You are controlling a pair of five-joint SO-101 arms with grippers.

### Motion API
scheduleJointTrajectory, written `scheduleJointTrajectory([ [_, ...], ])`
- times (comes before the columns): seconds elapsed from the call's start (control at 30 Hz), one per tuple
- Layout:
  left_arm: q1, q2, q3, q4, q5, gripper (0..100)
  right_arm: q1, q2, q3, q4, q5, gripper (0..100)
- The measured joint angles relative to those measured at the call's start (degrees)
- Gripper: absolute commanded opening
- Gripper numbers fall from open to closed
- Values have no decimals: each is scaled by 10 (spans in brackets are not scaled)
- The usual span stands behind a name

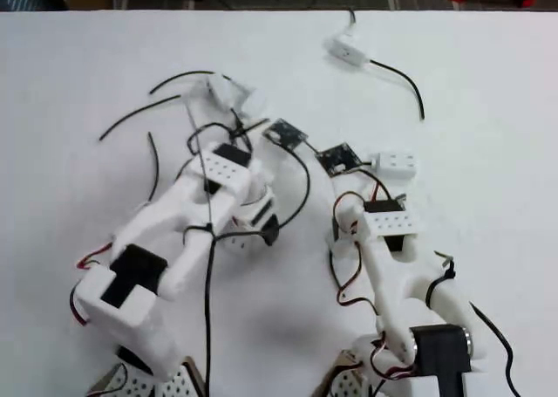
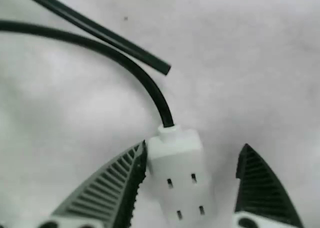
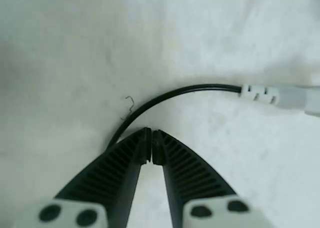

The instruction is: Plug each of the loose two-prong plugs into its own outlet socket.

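outlet socket [image 1: 222, 90] is seen from above at the left arm's tip, with nothing plugged in (no pairing is judged done). in the left wrist view it is straddled by the spread left gripper [image 2: 194, 150]. in the right wrist view the right gripper [image 3: 151, 140] is closed on nothing, beside the cable [image 3: 170, 93] of a white plug [image 3: 292, 96].

Outlet socket [image 1: 397, 162] on white table [image 1: 488, 83]

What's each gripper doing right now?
Left gripper: open, straddling the white outlet socket.
Right gripper: closed, nothing seen between its tips; a black cable runs beside it.
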Motion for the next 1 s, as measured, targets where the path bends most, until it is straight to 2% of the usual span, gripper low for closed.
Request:
scheduleJointTrajectory([
  [0.2,-70,-12,-85,108,-1,324,0,0,0,0,0,22],
  [0.37,-144,-78,-175,237,-67,323,0,0,0,0,0,22],
  [0.57,-279,-146,-181,269,-91,321,0,0,0,0,0,22],
  [0.73,-365,-170,-91,209,-147,321,0,0,0,0,0,22],
  [1.0,-385,-223,130,-20,-158,321,0,0,0,0,0,22],
])
